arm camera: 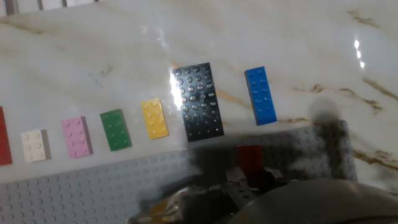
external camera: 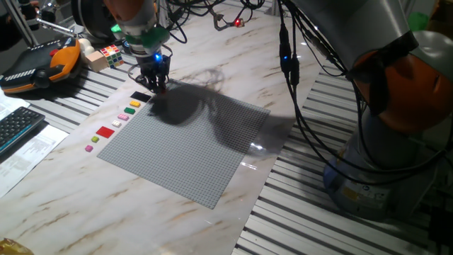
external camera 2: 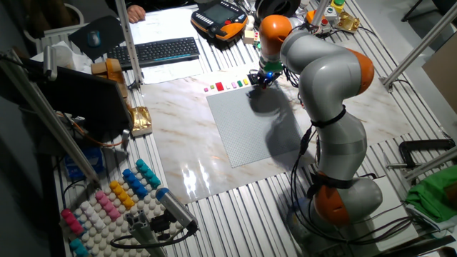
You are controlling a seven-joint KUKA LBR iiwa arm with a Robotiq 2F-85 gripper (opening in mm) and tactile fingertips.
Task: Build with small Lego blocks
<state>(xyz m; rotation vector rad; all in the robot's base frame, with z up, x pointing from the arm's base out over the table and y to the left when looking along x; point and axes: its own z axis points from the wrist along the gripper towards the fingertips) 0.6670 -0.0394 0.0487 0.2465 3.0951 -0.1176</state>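
A row of small Lego blocks lies on the marble beside the grey baseplate (external camera: 184,149). In the hand view they are blue (arm camera: 260,95), black (arm camera: 198,101), yellow (arm camera: 154,118), green (arm camera: 115,129), pink (arm camera: 76,136) and white (arm camera: 34,145). In one fixed view the black block (external camera: 140,97), a larger red block (external camera: 105,132) and a pink one (external camera: 90,148) show. My gripper (external camera: 158,85) hangs low over the baseplate's far left corner. It also shows in the other fixed view (external camera 2: 261,78). Its fingertips are closed on a small red block (arm camera: 250,158) at the plate's edge.
A multicoloured puzzle cube (external camera: 110,53) and an orange teach pendant (external camera: 42,64) sit behind the gripper. A keyboard (external camera: 18,127) and papers lie to the left. Cables (external camera: 290,64) hang over the table's right side. The arm's base (external camera: 382,177) stands at the right.
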